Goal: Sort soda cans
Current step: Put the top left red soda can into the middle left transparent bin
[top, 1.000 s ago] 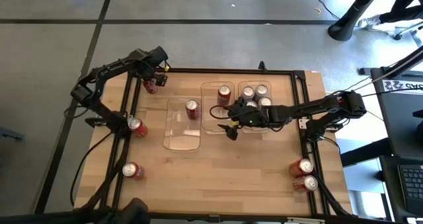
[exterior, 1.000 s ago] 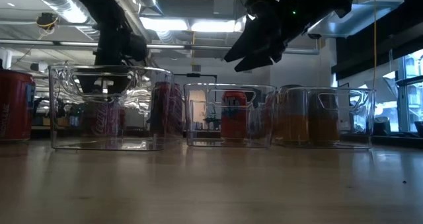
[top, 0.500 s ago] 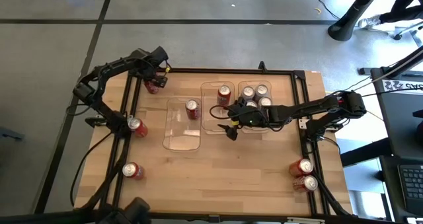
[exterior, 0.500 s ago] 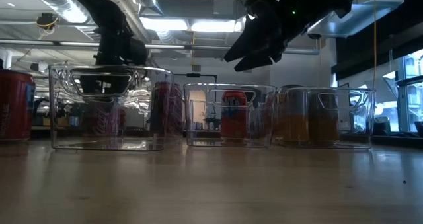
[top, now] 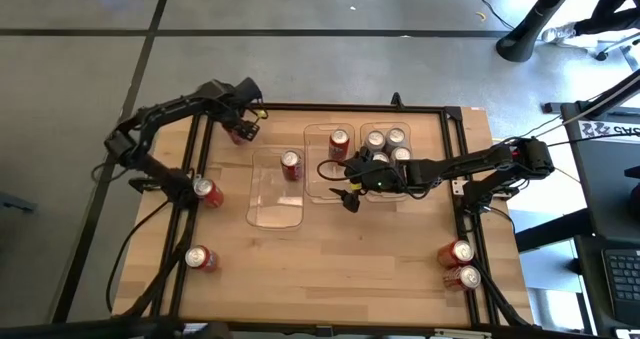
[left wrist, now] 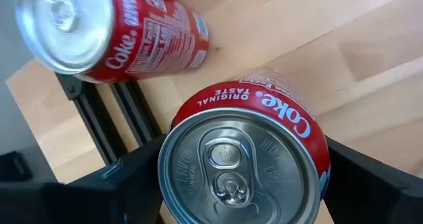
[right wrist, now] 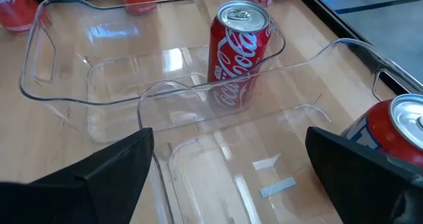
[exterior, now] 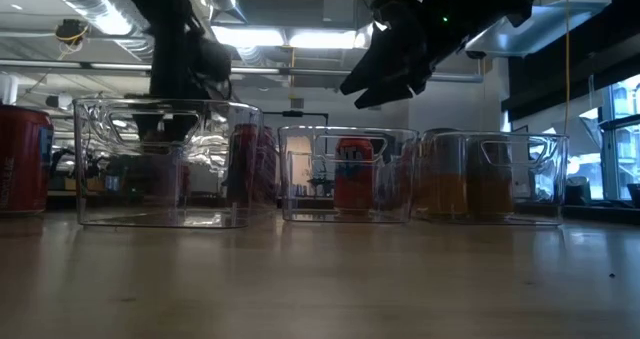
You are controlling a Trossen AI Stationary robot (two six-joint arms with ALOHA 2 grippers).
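My left gripper (top: pixel 243 129) is at the table's far left and is shut on a red soda can (left wrist: pixel 241 164). My right gripper (top: pixel 348 191) hovers open above the near end of the middle clear tray (top: pixel 322 184), touching nothing. The left tray (top: pixel 275 204) holds one upright red can (right wrist: pixel 241 52). The middle tray holds one red can (top: pixel 340 144). The right tray (exterior: pixel 490 179) holds several gold cans (top: pixel 396 137). Loose red cans lie at the table's left (top: pixel 207 191), near left (top: pixel 200 259) and near right (top: pixel 458 251). My left gripper pinches the red can between its two fingers (left wrist: pixel 132 178), on the upper side wall (left wrist: pixel 310 128) just below the silver top. The fingers come from above, pointing down. The can stands upright in the hold; its base is hidden by its own body.
Black frame rails run along the table's left edge (top: pixel 185 194) and right edge (top: pixel 465 194). The wood near the table's front (top: pixel 330 269) is bare. Another red can (left wrist: pixel 112 26) lies close beside the held one, next to the left rail.
My left gripper has moved a short way toward the table's right, carrying the red can with it. In the low view the can no longer shows behind the left tray where it stood a second ago. My right arm has kept still.
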